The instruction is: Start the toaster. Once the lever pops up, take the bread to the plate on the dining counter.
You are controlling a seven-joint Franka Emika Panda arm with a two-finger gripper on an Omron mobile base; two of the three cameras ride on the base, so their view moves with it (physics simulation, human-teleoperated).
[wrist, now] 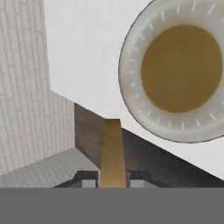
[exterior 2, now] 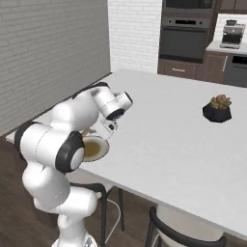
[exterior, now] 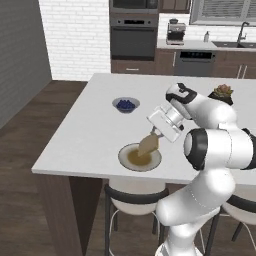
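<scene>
My gripper (exterior: pixel 154 133) is shut on the bread (exterior: pixel 148 144), a light tan slice that hangs tilted just above the plate (exterior: pixel 124 156). The round plate, with a pale rim and a brownish centre, sits near the front edge of the white dining counter (exterior: pixel 95 125). In the hand view the bread (wrist: pixel 113 153) shows edge-on between my fingertips (wrist: pixel 88 182), with the plate (wrist: pixel 131 103) at the upper right, beyond the slice. In the right base view my arm covers part of the plate (exterior 2: pixel 103 147). The toaster is out of view.
A small bowl of blue berries (exterior: pixel 126 105) stands behind the plate. A potted succulent (exterior: pixel 222 92) sits at the counter's far right. Stools (exterior: pixel 135 197) stand under the front edge. Ovens and cabinets line the back wall.
</scene>
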